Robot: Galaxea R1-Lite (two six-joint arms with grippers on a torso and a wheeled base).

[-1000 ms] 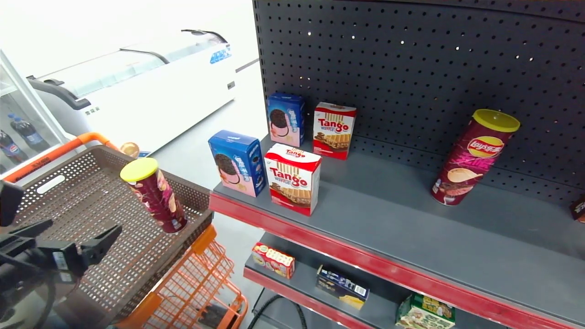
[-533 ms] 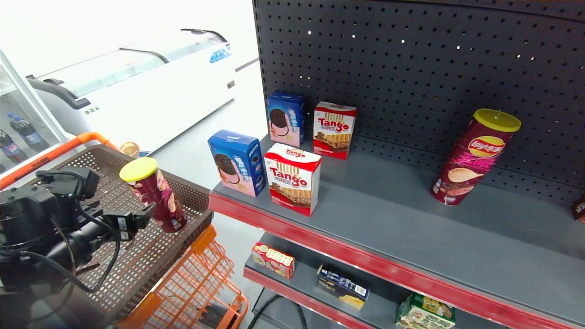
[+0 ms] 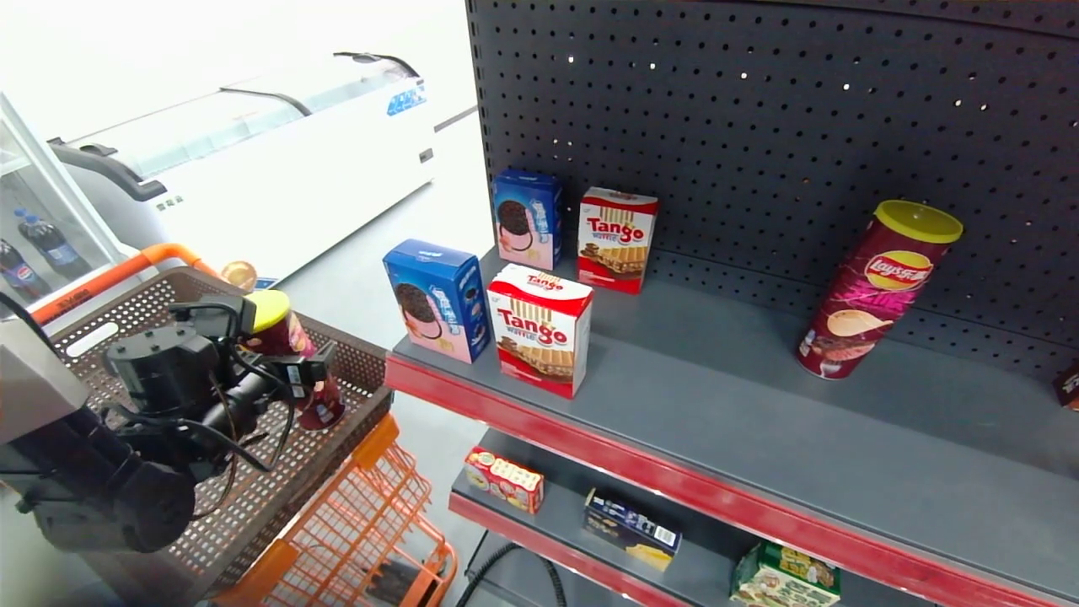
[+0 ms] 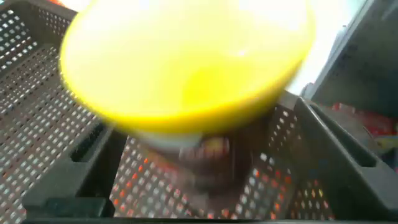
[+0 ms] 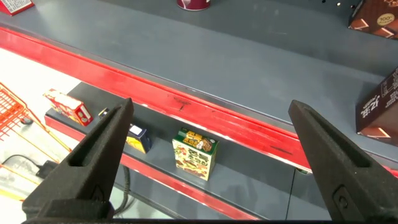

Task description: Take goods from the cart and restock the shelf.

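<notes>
Matt grey shelf (image 3: 716, 405) — perforated plastic cart basket (image 3: 278, 472)

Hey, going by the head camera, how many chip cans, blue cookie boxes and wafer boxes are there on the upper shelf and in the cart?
Chip cans: 2, one on the upper shelf, one in the cart
Blue cookie boxes: 2
Red-and-white wafer boxes: 2
Total: 6

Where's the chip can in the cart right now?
Head view, left side: the chip can stands in the brown cart basket, at the corner nearest the shelf, with the open left gripper around it.
</notes>
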